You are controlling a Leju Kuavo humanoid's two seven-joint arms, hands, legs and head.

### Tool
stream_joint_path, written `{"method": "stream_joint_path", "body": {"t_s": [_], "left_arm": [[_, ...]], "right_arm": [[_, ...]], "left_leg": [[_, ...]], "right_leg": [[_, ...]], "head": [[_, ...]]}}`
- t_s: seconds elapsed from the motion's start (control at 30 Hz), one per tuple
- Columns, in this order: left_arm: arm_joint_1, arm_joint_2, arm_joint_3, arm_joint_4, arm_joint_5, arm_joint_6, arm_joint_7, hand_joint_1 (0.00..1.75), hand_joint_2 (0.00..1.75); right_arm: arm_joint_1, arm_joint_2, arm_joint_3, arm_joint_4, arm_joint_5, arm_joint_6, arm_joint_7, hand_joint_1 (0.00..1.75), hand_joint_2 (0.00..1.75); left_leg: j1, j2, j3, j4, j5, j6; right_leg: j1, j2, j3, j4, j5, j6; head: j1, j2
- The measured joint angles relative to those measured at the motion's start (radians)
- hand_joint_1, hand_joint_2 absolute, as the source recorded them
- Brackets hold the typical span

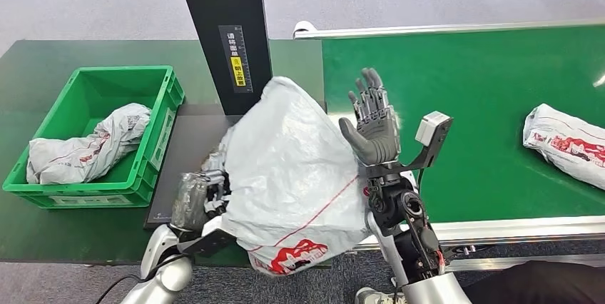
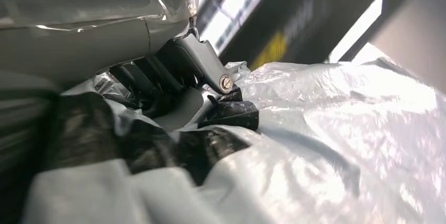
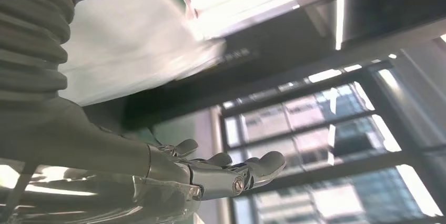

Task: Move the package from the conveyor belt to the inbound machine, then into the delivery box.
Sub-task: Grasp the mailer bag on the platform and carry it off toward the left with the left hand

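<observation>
**Package up over the inbound machine, left hand carrying**

Left hand (image 1: 198, 200) fingers dug into the near-left edge of the package (image 1: 296, 175), gripping the crumpled plastic; wrist view confirms the bag bunched around the fingers (image 2: 173, 87); right hand (image 1: 372, 124) flat and spread, holding nothing, palm just beside or touching the bag's right side, can't tell which; bag hangs off the table, long axis near-to-far, far end leaning toward the black post (image 1: 222, 33) of the inbound machine (image 1: 189, 147); its dark platform lies directly below and left of the bag; my read: set-down on the platform is the step in hand, left hand does the work; green delivery box (image 1: 160, 115) further left, just beside the platform, one grey package (image 1: 89, 145) already in it; another package (image 1: 567, 143) waits far right on the conveyor belt (image 1: 464, 90).
</observation>
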Motion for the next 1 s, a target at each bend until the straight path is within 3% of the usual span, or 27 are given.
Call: {"method": "stream_joint_path", "body": {"t_s": [0.13,0.2,0.27,0.33,0.47,0.63,0.8,1.0], "left_arm": [[0.013,-0.012,0.038,-0.064,0.089,0.027,-0.037,1.75,1.75],[0.024,-0.021,0.054,-0.087,0.105,0.047,-0.05,1.75,1.75],[0.04,-0.03,0.07,-0.112,0.117,0.079,-0.065,1.75,1.75],[0.057,-0.037,0.087,-0.142,0.124,0.127,-0.084,1.75,1.75],[0.092,-0.045,0.116,-0.238,0.085,0.242,-0.109,1.75,1.75],[0.098,-0.09,0.232,-0.352,-0.165,0.256,-0.111,1.75,1.75],[0.03,-0.121,0.406,-0.354,-0.297,0.256,-0.106,1.75,1.75],[-0.076,-0.115,0.554,-0.279,-0.362,0.256,-0.048,1.75,1.75]], "right_arm": [[-0.039,0.013,0.016,0.096,-0.037,0.056,0.05,0.0,1.75],[-0.062,0.022,0.034,0.139,0.007,0.002,0.057,0.0,0.87],[-0.08,0.03,0.051,0.171,0.052,-0.069,0.067,0.0,0.87],[-0.095,0.036,0.067,0.194,0.086,-0.123,0.076,0.0,1.75],[-0.115,0.042,0.101,0.219,0.143,-0.166,0.085,0.0,1.75],[-0.116,0.04,0.131,0.231,0.196,-0.177,0.085,0.0,1.75],[-0.113,0.029,0.151,0.233,0.229,-0.185,0.078,0.0,1.75],[-0.113,0.02,0.163,0.238,0.24,-0.183,0.076,0.0,1.75]], "left_leg": [[0.0,0.0,-0.003,0.0,0.0,0.0],[0.0,0.0,-0.003,0.0,0.0,0.0],[0.0,0.0,-0.004,0.0,0.0,0.0],[0.0,0.0,-0.004,0.0,0.0,0.0],[0.0,0.0,-0.005,0.0,0.0,0.0],[0.0,0.0,-0.005,0.0,0.0,0.0],[0.0,0.0,-0.004,0.0,0.0,0.0],[0.0,0.0,-0.004,0.0,0.0,0.0]], "right_leg": [[0.0,0.0,-0.003,0.0,0.0,0.0],[0.0,0.0,-0.003,0.0,0.0,0.0],[0.0,0.0,-0.004,0.0,0.0,0.0],[0.0,0.0,-0.004,0.0,0.0,0.0],[0.0,0.0,-0.005,0.0,0.0,0.0],[0.0,0.0,-0.005,0.0,0.0,0.0],[0.0,0.0,-0.005,0.0,0.0,0.0],[0.0,0.0,-0.005,0.0,0.0,0.0]], "head": [[0.0,0.0],[0.0,0.0],[0.0,0.0],[0.0,0.0],[0.0,0.0],[0.0,0.0],[0.0,0.0],[0.0,0.0]]}}
